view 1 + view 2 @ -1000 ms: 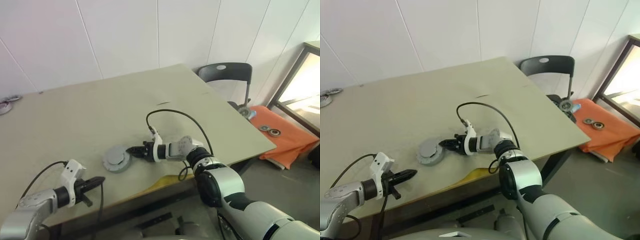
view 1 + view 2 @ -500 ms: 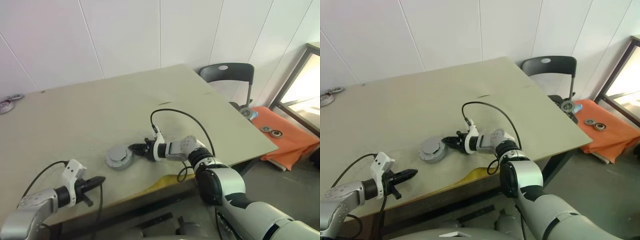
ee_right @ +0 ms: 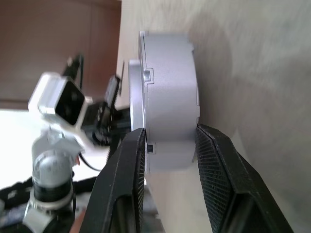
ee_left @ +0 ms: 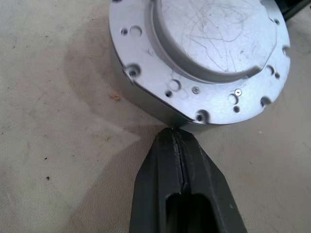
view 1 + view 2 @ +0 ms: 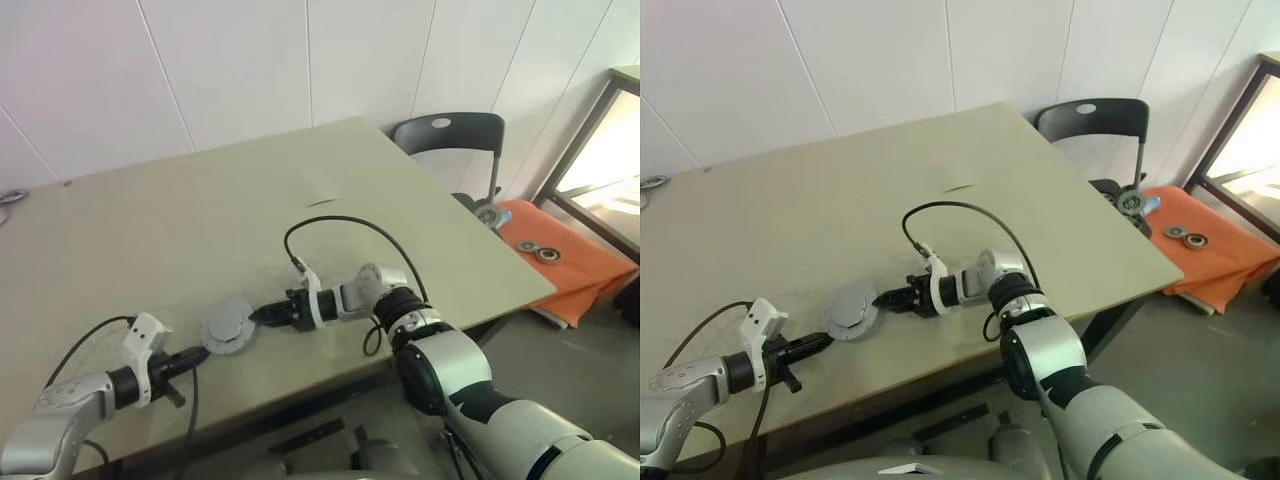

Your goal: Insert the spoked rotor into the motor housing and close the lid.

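The motor housing (image 5: 228, 325) is a squat round silver part near the table's front edge, with its scratched grey lid (image 4: 209, 34) on top. The spoked rotor is hidden. My right gripper (image 5: 258, 315) reaches in from the right and is shut on the housing's edge (image 3: 167, 97), one finger (image 3: 131, 160) over the lid and the other (image 3: 211, 160) at the base. My left gripper (image 4: 176, 132) is shut with nothing in it, and its tip rests against the housing's side wall. The same two grippers meet the housing (image 5: 850, 312) from opposite sides.
The table's front edge (image 5: 300, 385) runs just on my side of both grippers. A black cable (image 5: 340, 225) loops over the table from my right wrist. A black chair (image 5: 450, 140) stands past the far right corner. An orange cloth (image 5: 560, 260) with metal parts lies over a low stand.
The camera has shifted. My right gripper has drawn the housing toward the front edge and my left gripper, whose tip now meets it. The left arm has kept still.
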